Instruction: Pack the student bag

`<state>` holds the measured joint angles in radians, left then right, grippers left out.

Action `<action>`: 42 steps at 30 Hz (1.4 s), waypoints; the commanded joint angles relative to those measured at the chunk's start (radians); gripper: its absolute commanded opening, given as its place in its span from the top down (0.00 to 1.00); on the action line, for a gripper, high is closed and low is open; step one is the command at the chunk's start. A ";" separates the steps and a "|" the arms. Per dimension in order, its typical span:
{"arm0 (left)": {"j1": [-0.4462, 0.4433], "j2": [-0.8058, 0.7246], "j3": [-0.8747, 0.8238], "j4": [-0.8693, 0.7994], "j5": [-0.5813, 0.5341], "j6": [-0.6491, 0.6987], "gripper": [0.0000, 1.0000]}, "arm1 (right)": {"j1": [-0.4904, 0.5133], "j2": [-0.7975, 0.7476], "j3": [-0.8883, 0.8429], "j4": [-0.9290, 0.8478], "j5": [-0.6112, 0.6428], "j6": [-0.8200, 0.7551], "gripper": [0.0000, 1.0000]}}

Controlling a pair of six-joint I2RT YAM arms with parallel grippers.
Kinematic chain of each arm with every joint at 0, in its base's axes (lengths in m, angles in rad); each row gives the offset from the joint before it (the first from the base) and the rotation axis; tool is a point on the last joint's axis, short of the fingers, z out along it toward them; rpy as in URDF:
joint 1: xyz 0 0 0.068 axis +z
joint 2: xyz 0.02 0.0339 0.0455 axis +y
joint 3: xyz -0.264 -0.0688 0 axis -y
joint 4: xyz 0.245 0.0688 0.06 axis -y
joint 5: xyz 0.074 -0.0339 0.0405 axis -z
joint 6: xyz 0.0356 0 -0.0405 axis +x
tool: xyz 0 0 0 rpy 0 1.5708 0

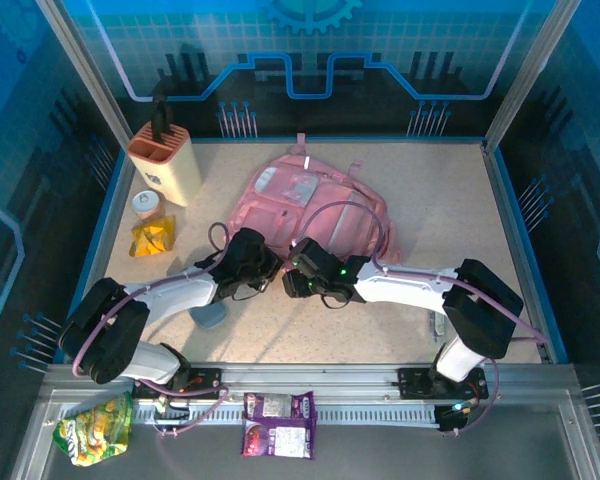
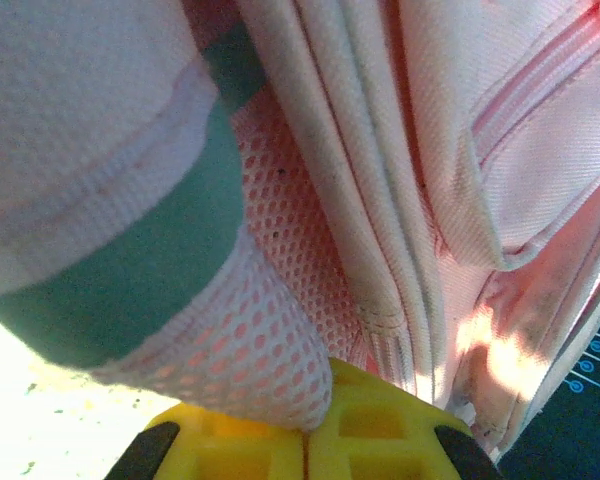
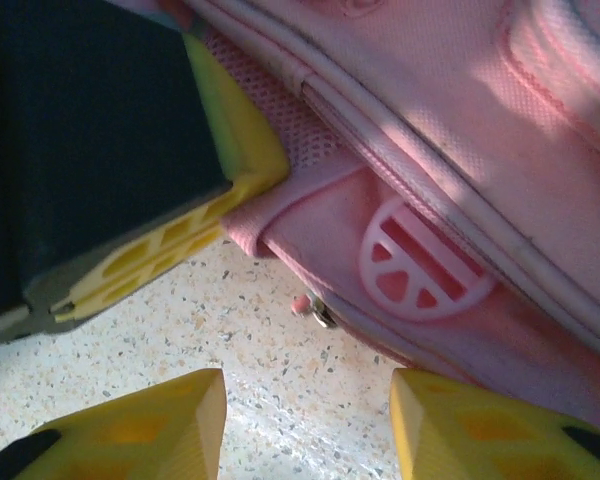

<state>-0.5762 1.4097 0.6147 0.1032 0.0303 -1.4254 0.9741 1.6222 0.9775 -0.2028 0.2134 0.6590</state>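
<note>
The pink student bag (image 1: 315, 200) lies flat at the middle back of the table. My left gripper (image 1: 267, 268) is at its near left corner. In the left wrist view the left gripper (image 2: 305, 445) has its yellow fingers pressed together on a fold of the bag's pink mesh pocket (image 2: 280, 340), which has a teal band. My right gripper (image 1: 296, 281) sits just right of it. In the right wrist view the right gripper (image 3: 307, 420) stands open over bare table, and a small zip pull (image 3: 316, 309) on the student bag (image 3: 450, 180) hangs just ahead of it.
An orange-topped holder (image 1: 166, 160), a small round tub (image 1: 148, 204) and a yellow packet (image 1: 152, 238) sit at the back left. A grey-blue item (image 1: 210, 316) lies under the left arm. Green (image 1: 95, 428) and purple (image 1: 278, 423) snack packets rest on the front ledge.
</note>
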 commanded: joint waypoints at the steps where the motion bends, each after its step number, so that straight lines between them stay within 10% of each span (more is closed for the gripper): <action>1: -0.039 -0.028 0.045 0.075 0.040 -0.033 1.00 | -0.013 0.025 0.013 0.036 0.044 -0.004 0.52; 42: -0.076 -0.063 0.042 0.056 0.000 -0.064 1.00 | -0.030 0.115 0.003 0.150 0.061 -0.031 0.70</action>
<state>-0.6315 1.4036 0.6193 0.1097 -0.0174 -1.4879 0.9424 1.7073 0.9417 -0.0963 0.2138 0.6575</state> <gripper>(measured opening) 0.061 0.307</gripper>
